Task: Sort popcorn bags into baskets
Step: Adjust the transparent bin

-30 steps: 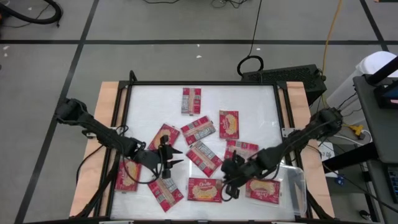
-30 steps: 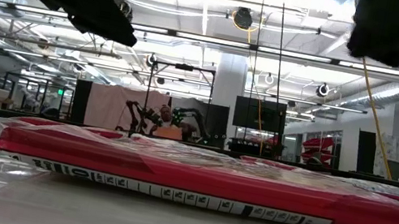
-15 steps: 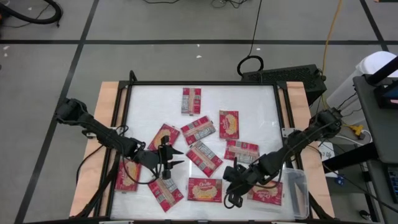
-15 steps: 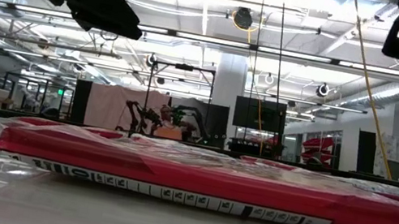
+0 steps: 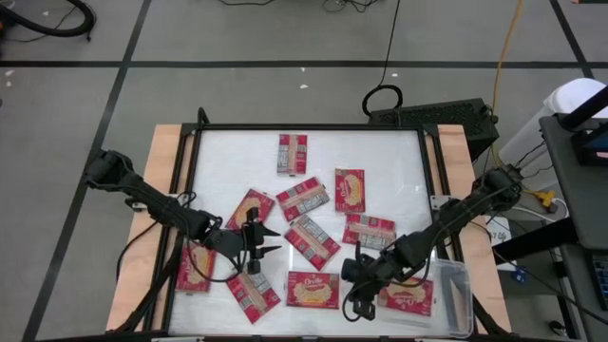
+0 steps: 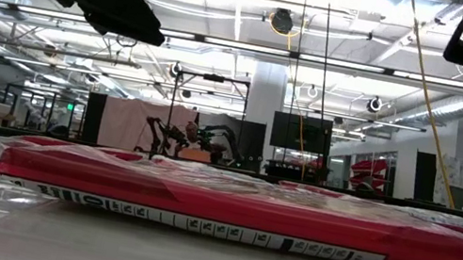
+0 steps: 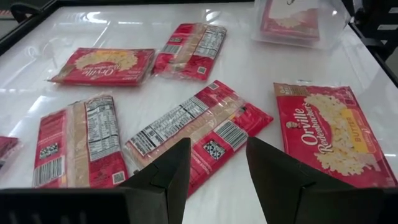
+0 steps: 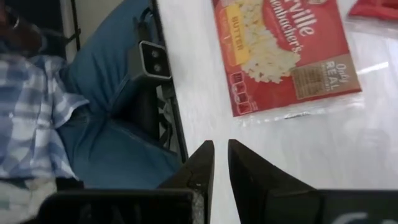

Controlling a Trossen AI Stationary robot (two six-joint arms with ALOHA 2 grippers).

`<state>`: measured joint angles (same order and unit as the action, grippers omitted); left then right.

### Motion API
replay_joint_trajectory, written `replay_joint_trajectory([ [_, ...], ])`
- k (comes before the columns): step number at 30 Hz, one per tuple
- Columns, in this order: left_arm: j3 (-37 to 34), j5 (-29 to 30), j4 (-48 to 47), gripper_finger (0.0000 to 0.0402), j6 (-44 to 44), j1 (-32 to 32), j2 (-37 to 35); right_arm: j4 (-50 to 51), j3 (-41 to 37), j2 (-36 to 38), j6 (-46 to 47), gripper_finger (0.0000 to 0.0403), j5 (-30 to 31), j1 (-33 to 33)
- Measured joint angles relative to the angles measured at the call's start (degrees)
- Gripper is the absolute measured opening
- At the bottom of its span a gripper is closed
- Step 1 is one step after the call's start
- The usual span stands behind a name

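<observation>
Right gripper (image 5: 354,285), lower middle of the high view, has just pinched nearly shut on nothing; 1 popcorn bag (image 5: 408,294) sits in the basket (image 5: 458,306), so more wait. Left gripper (image 5: 270,240) hangs open.

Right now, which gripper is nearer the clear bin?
Right. The right gripper hangs just beside the clear bin, at its inner end, with empty fingers almost shut. The left gripper hovers open over the packets toward the table's other side, well away from it.
</observation>
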<state>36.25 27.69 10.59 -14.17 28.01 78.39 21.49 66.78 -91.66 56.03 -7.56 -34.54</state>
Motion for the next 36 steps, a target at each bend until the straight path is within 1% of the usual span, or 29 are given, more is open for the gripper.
replay_joint_trajectory([
  [5, 0.0, 0.0, 0.8, 0.0161, 0.5, 0.0, 0.0, -2.6, -0.1, -0.3, -6.5, 0.0038, -1.7, 1.0],
  [7, 0.0, 0.0, 2.7, 0.0161, 0.6, 0.0, 0.0, -4.6, -0.1, -0.3, -9.8, 0.0038, -3.0, 1.1],
  [9, 0.0, -0.8, 5.4, 0.0161, 1.7, 0.0, 0.0, -5.5, -0.1, -0.3, -11.4, 0.0038, -3.0, 1.2],
  [11, 0.0, -2.4, 8.3, 0.0161, 3.6, 0.0, 0.0, -5.8, -0.1, -0.3, -11.5, 0.0038, -2.9, 1.7],
  [14, 0.0, -3.5, 10.9, 0.0161, 5.6, 0.0, 0.0, -6.2, -0.1, -0.3, -11.1, 0.0038, -1.1, 2.1],
  [20, 0.1, -3.6, 10.6, 0.0161, 6.1, 0.0, 0.4, -8.9, 0.0, -0.3, -11.7, 0.0038, 4.1, 2.7],
  [22, 0.1, -3.7, 10.4, 0.0161, 6.0, -0.1, 1.4, -8.3, 0.0, -0.3, -11.6, 0.0038, 4.7, 3.1],
  [26, 0.1, -5.3, 10.6, 0.0161, 5.0, 0.0, 2.6, -5.3, 0.0, -0.3, -9.3, 0.0038, 4.5, 2.7],
  [29, 0.0, -5.4, 9.9, 0.0161, 4.9, 0.0, 3.6, -4.3, 0.0, -0.3, -7.5, 0.0038, 1.5, 1.6],
  [31, 0.1, -5.3, 10.7, 0.0161, 4.8, 0.0, 4.0, -3.4, 0.0, -0.3, -6.4, 0.0038, 1.3, 1.0],
  [34, 0.1, -5.4, 10.7, 0.0161, 4.7, 0.0, 4.1, -3.3, 0.0, -0.3, -7.3, 0.0043, 1.3, 0.7],
  [36, 0.1, -5.3, 11.1, 0.0161, 4.7, 0.0, 4.1, -3.1, 0.0, -0.3, -8.8, 0.0054, 1.4, 0.9],
])
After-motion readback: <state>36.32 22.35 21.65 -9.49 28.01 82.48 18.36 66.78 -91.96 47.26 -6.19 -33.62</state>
